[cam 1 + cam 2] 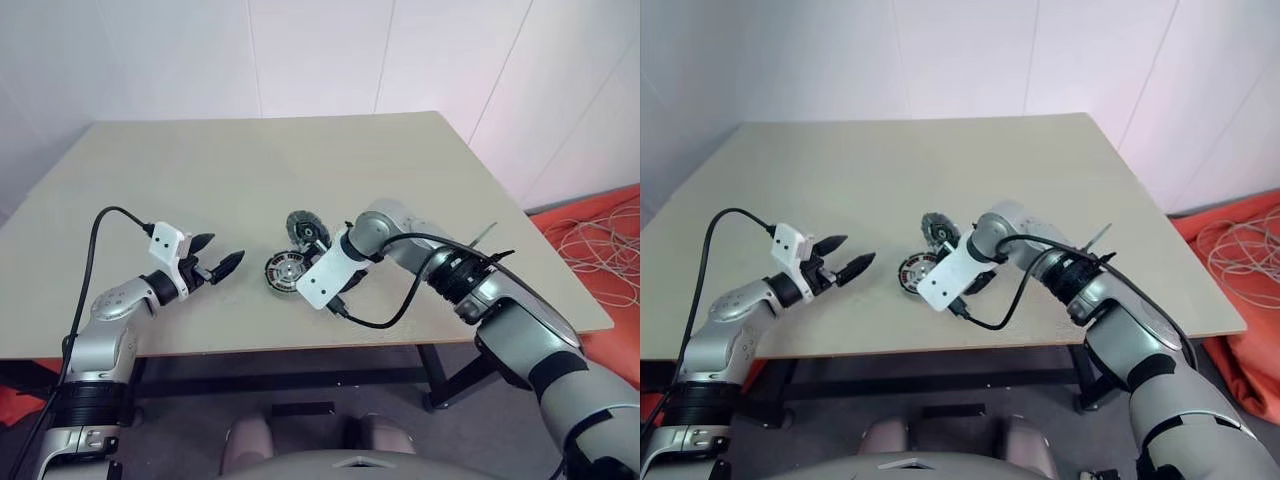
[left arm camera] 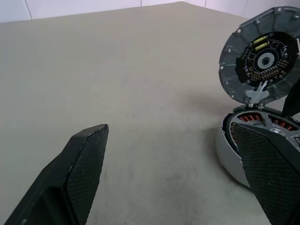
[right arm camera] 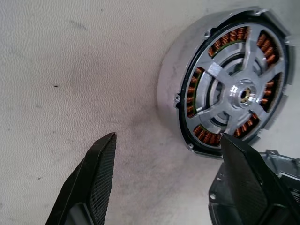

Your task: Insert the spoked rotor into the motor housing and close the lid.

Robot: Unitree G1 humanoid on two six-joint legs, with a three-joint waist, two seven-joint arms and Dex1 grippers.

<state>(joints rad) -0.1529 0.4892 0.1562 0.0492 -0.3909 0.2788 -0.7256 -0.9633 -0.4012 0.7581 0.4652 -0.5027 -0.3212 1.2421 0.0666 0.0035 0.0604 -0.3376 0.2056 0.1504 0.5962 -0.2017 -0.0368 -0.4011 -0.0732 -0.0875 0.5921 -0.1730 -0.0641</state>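
On table (image 1: 200, 170), spoked rotor (image 3: 236, 91) seated in motor housing (image 3: 169, 96), lid (image 2: 262, 54) raised.

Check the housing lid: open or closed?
Open. The lid stands tilted up on its hinge, its underside circuit board exposed, and the spoked rotor sits uncovered in the motor housing below.

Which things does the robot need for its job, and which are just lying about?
For the job: spoked rotor, motor housing around it, lid tipped up open.
Just lying about: loose cables on the orange floor beside the table.
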